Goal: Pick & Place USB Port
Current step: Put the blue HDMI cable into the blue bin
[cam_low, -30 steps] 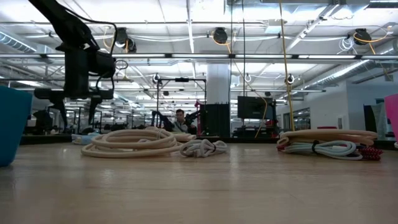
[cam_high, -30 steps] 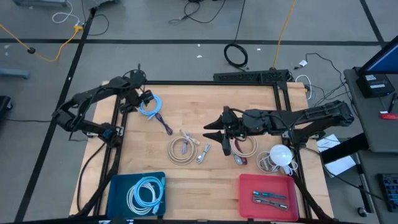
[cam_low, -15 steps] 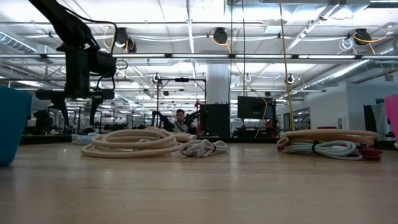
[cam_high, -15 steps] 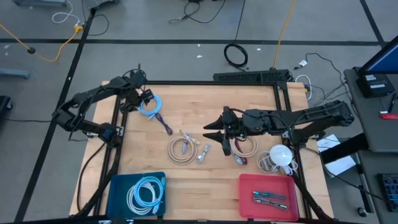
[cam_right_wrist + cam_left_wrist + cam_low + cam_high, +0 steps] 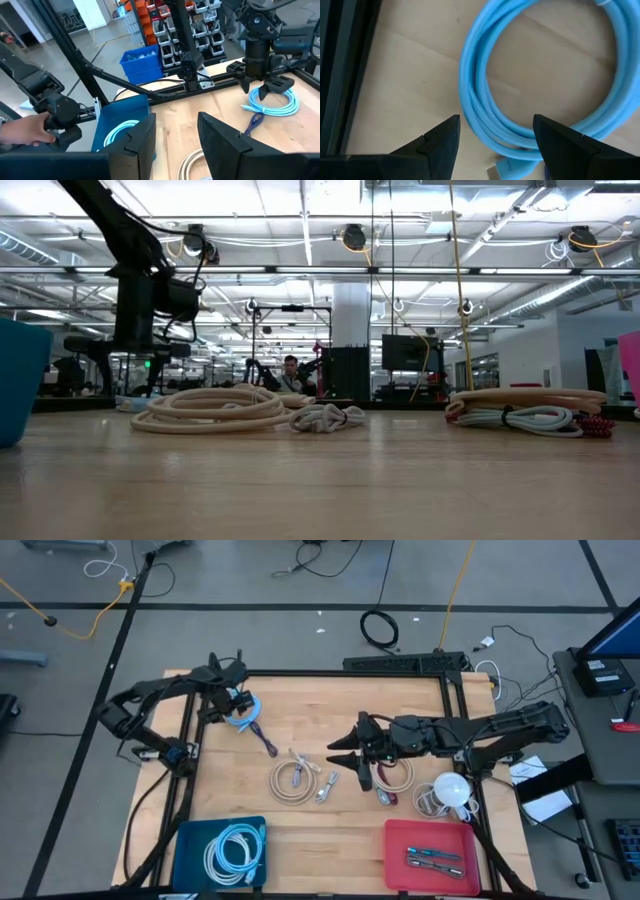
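The coiled light-blue USB cable (image 5: 241, 710) lies on the pale wooden table (image 5: 330, 830) near its far left corner, and serves here as the landmark. The left gripper (image 5: 229, 698) hangs directly over it with its fingers spread; the left wrist view shows the two dark fingertips (image 5: 440, 142) straddling the near arc of the coil (image 5: 540, 75) without clasping it, a detail the high view cannot resolve. That wrist view also reveals a connector end (image 5: 507, 167) beside the coil. The right gripper (image 5: 345, 753) hovers well apart from the cable, toward the table's middle, fingers open and empty, above a beige rope coil (image 5: 292, 783). The right wrist view shows a person's hand (image 5: 25, 129) on a dark controller beyond the table and a blue plastic bin (image 5: 122, 120) holding more light-blue cable.
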Controlling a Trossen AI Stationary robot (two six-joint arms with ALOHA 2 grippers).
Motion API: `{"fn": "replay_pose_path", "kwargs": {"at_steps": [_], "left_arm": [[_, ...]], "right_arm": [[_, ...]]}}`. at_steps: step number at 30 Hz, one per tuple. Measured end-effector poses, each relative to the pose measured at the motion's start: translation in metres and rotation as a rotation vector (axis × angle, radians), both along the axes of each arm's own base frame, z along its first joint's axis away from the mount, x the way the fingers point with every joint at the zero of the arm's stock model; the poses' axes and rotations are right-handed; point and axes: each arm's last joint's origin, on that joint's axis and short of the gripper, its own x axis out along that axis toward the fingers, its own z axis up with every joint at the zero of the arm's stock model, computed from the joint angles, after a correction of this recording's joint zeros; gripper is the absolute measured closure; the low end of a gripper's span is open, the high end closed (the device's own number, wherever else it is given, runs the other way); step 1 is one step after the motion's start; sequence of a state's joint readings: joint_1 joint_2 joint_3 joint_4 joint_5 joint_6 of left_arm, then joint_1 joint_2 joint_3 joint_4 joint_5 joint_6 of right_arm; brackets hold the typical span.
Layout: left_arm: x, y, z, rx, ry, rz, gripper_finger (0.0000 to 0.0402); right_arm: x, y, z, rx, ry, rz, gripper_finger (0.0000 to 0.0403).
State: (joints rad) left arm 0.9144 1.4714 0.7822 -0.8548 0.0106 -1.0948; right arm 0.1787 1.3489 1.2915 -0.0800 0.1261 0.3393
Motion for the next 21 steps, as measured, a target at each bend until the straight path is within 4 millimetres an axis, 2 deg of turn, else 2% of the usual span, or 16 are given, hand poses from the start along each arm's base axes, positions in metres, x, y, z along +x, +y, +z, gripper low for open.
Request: {"fn": "replay_pose_path", "kwargs": {"at_steps": [10,15,21], "left_arm": [[0.001,0.001,-0.008,-0.014,0.026,-0.018,0.0149],[-0.001,-0.003,-0.019,-0.023,-0.002,-0.003,0.0149],[-0.006,-0.011,-0.032,-0.030,-0.027,0.013,0.0186]], "right_arm": [[-0.001,0.002,0.001,0.005,0.000,0.006,0.0266],[-0.001,0.002,0.001,0.007,0.000,0.005,0.0266],[-0.001,0.002,0.001,0.007,-0.001,0.005,0.0266]]}}
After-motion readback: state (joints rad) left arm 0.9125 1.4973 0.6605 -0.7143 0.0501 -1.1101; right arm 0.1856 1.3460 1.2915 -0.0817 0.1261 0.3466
